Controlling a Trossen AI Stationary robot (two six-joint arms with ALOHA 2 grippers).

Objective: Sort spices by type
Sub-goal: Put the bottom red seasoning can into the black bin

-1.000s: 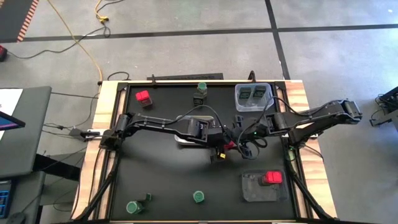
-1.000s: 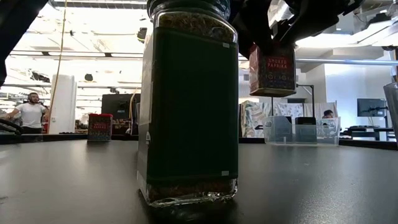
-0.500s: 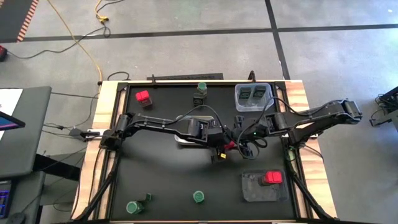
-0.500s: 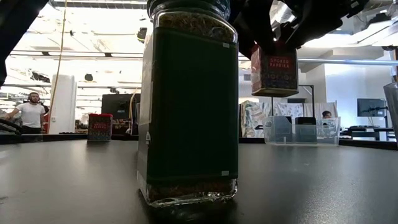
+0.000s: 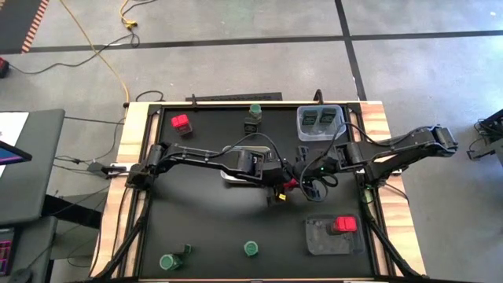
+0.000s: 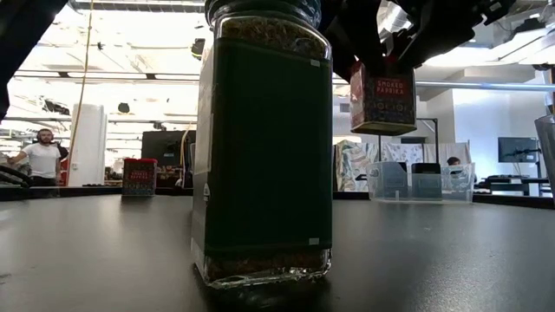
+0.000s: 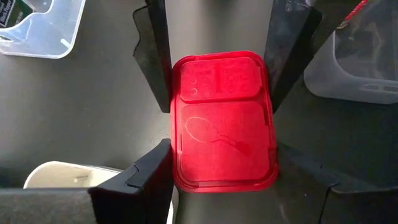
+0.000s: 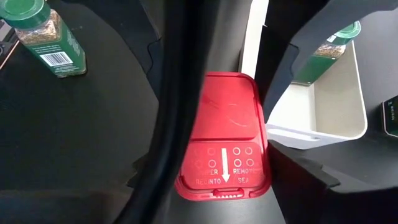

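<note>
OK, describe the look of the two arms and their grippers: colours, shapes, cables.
Both arms are dark, built of slim jointed segments. The left arm carries a looping black cable along its length; the right arm has black cabling bunched near its wrist. Something red shows between the two wrists. The left gripper and right gripper each have two flat, black, angular fingers.

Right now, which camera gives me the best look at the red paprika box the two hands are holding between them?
The left wrist view: the red paprika box sits mid-frame, lid up, between dark fingers. The right wrist view shows its lid partly hidden by a black cable. The low view shows its label, lifted off the table. The high view shows only a red speck.
</note>
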